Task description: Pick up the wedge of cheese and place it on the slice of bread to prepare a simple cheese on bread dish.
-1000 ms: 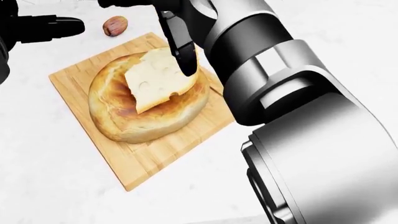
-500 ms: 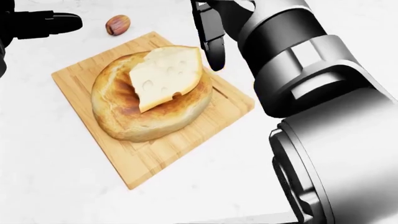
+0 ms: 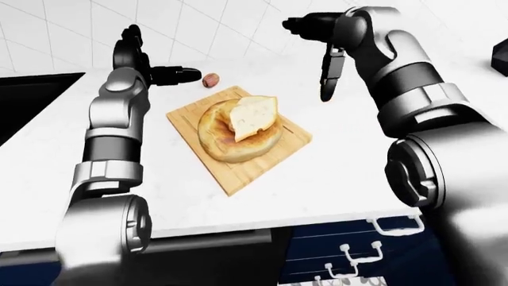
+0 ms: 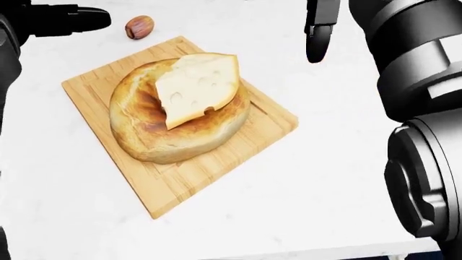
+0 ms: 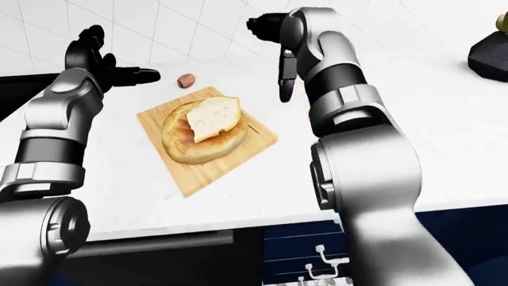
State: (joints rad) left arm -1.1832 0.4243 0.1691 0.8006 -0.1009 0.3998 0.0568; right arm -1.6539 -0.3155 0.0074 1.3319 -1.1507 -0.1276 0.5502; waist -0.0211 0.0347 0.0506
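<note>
Right hand (image 4: 318, 32) pulled away — holed pale cheese (image 4: 196, 86) on bread (image 4: 177, 116).

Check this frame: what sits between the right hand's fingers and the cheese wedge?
Nothing. In the head view, only bare cutting board and white counter separate the right hand from the cheese wedge on the bread.

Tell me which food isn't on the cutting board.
The nut: it sits alone on the white counter above the board, while bread and cheese are stacked on it.
</note>
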